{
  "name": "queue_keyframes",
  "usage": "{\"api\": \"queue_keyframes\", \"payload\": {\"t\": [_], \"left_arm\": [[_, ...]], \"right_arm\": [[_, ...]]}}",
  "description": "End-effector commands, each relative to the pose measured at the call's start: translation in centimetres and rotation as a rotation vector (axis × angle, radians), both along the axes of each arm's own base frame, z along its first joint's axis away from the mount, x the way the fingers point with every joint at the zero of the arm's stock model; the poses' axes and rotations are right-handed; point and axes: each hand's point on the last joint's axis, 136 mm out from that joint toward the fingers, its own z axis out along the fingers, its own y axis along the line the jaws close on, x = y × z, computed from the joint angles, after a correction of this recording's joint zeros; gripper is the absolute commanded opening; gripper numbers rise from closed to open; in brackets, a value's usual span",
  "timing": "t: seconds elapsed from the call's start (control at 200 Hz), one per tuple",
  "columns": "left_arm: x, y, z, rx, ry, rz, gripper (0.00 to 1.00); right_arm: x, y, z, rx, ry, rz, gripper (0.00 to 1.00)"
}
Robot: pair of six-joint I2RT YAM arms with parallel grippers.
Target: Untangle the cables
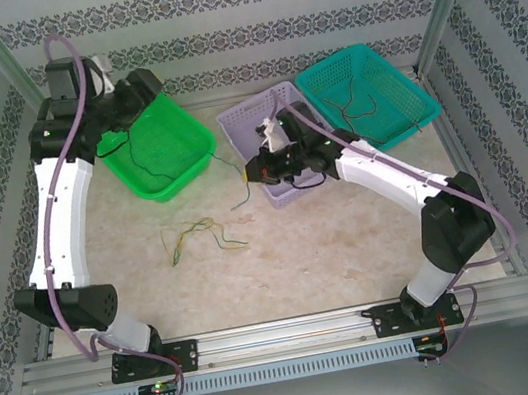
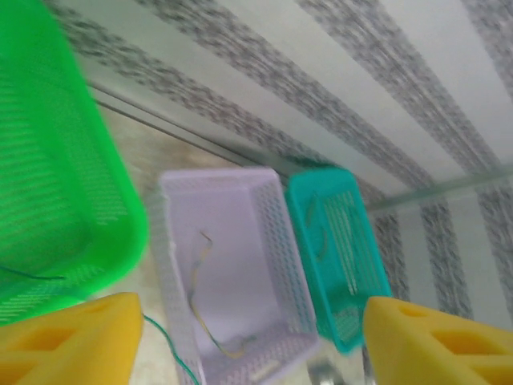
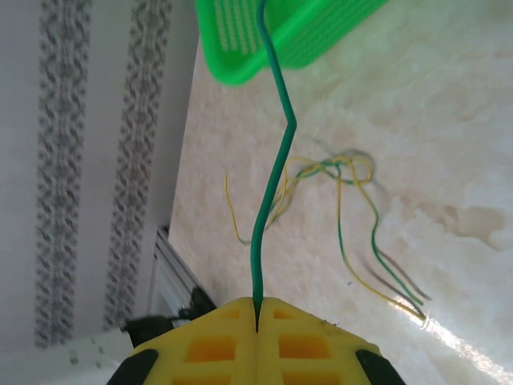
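A loose tangle of cables (image 1: 200, 237) lies on the worktop (image 1: 342, 240), in front of the baskets. The right tool (image 3: 256, 309), pressed together, pinches one green cable (image 3: 272, 176). The left tool (image 2: 252, 305) hangs spread over the green basket (image 1: 171, 157).

Green cable (image 3: 271, 160) cut by top edge, purple basket (image 1: 238, 131) partly hidden by right arm (image 1: 387, 172)

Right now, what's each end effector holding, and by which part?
Right end effector: shut on a green cable, pinched at the fingertip seam; whether that is its end is hidden. Left end effector: open, holding nothing.
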Motion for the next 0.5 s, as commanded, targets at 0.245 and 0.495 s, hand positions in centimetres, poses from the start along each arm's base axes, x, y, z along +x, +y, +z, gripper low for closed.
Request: {"api": "queue_keyframes", "payload": {"t": [0.245, 0.495], "left_arm": [[-8.4, -14.7, -8.6, 0.174, 0.028, -0.643, 0.66], [-8.1, -17.0, -10.6, 0.333, -0.102, -0.76, 0.8]], "right_arm": [[4.5, -5.0, 5.7, 0.094, -0.033, -0.252, 0.0], [4.2, -6.0, 6.5, 0.121, 0.003, -0.252, 0.0]]}}
